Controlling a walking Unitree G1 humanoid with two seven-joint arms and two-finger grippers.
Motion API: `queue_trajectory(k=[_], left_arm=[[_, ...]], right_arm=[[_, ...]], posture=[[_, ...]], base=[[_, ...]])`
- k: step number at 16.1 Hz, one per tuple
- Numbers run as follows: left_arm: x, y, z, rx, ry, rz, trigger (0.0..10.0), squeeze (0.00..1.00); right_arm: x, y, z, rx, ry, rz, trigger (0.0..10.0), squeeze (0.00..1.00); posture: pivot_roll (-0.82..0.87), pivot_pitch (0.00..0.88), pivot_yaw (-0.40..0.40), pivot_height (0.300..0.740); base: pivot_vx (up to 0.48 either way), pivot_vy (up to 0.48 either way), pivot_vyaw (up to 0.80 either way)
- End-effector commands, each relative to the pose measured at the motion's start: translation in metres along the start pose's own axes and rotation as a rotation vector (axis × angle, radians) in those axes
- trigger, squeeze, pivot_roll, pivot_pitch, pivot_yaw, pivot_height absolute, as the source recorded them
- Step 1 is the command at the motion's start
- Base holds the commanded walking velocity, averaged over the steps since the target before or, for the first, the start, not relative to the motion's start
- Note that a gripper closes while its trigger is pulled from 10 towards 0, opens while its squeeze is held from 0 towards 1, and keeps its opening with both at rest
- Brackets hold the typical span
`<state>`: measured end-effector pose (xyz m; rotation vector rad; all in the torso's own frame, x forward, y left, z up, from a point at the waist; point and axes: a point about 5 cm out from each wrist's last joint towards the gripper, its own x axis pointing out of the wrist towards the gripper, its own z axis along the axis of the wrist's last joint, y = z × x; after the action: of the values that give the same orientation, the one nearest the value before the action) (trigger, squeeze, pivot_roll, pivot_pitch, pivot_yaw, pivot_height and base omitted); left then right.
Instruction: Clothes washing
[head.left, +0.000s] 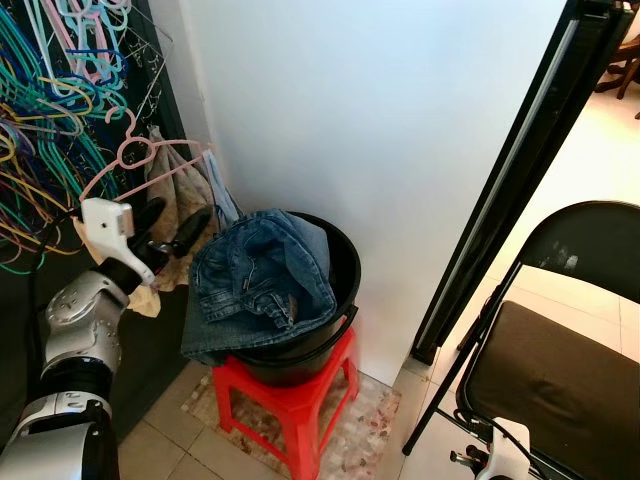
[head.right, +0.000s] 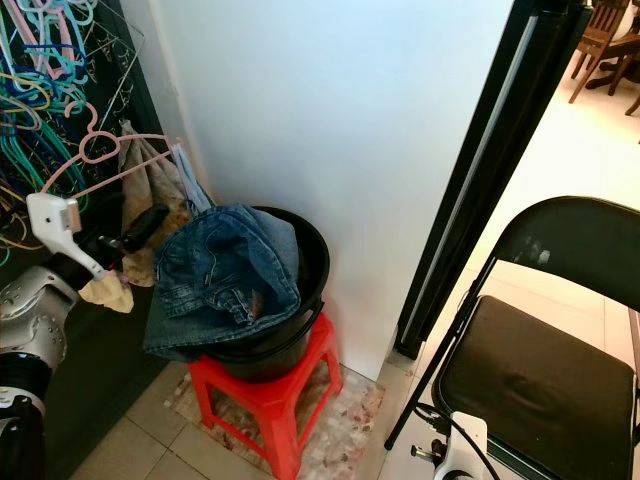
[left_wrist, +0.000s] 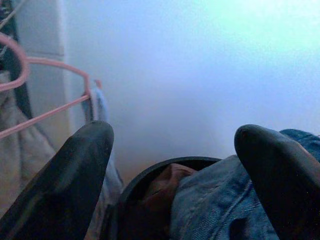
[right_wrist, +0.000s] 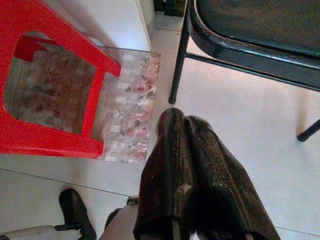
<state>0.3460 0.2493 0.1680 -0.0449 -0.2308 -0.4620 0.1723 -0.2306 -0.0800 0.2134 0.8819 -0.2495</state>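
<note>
- One crumpled denim jeans (head.left: 258, 285) is draped over one round black bucket (head.left: 343, 268) on one red plastic stool (head.left: 290, 400).
- Left tool (head.left: 172, 227) is spread apart beside the bucket; right tool (right_wrist: 192, 145) is pressed together.

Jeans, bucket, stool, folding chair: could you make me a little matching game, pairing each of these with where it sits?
Things:
1. jeans
2. black bucket
3. red stool
4. folding chair

Places:
A. on the tiled floor against the white wall
B. draped over the bucket's rim
C. standing on the stool
D. to the robot's right, past the black door frame

Pairs: 1-B, 2-C, 3-A, 4-D
</note>
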Motion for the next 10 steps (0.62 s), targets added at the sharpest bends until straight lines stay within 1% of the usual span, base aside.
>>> queue_trajectory(k=[1, 2, 3, 5, 7, 8, 9, 10], left_arm=[[0.003, -0.004, 0.002, 0.018, 0.008, -0.037, 10.0, 1.00], [0.005, -0.009, 0.002, 0.029, 0.023, -0.080, 10.0, 1.00], [0.008, -0.017, 0.002, 0.045, 0.043, -0.150, 10.0, 1.00], [0.009, -0.020, 0.003, 0.062, 0.050, -0.172, 10.0, 1.00], [0.010, -0.021, 0.004, 0.057, 0.050, -0.170, 10.0, 1.00], [0.012, -0.021, 0.003, 0.112, 0.071, -0.154, 10.0, 1.00], [0.013, -0.023, 0.003, 0.141, 0.082, -0.156, 10.0, 1.00], [0.015, -0.025, 0.003, 0.157, 0.093, -0.168, 10.0, 0.00]], right_arm=[[-0.001, -0.002, -0.002, 0.002, 0.011, -0.007, 10.0, 0.00], [-0.001, -0.001, -0.002, 0.003, 0.011, -0.007, 10.0, 0.00], [-0.001, -0.001, -0.002, 0.004, 0.011, -0.007, 10.0, 0.00], [-0.001, -0.001, -0.002, 0.004, 0.010, -0.006, 10.0, 0.00], [0.000, -0.001, -0.002, 0.004, 0.009, -0.007, 10.0, 0.00], [0.000, -0.001, -0.002, 0.006, 0.009, -0.008, 10.0, 0.00], [0.000, -0.001, -0.002, 0.006, 0.010, -0.009, 10.0, 0.00], [0.000, -0.001, -0.002, 0.007, 0.010, -0.010, 10.0, 0.00]], posture=[[0.00, 0.000, -0.017, 0.740], [0.00, 0.000, -0.017, 0.740], [0.00, 0.000, -0.017, 0.740], [0.00, 0.000, -0.017, 0.740], [0.00, 0.000, -0.020, 0.740], [0.00, 0.000, -0.020, 0.740], [0.00, 0.000, -0.020, 0.740], [0.00, 0.000, -0.020, 0.740]], base=[[0.000, 0.000, 0.00], [0.000, 0.000, 0.00], [0.000, 0.000, 0.00], [0.000, 0.000, 0.00], [0.000, 0.000, 0.00], [0.000, 0.000, 0.00], [0.000, 0.000, 0.00], [0.000, 0.000, 0.00]])
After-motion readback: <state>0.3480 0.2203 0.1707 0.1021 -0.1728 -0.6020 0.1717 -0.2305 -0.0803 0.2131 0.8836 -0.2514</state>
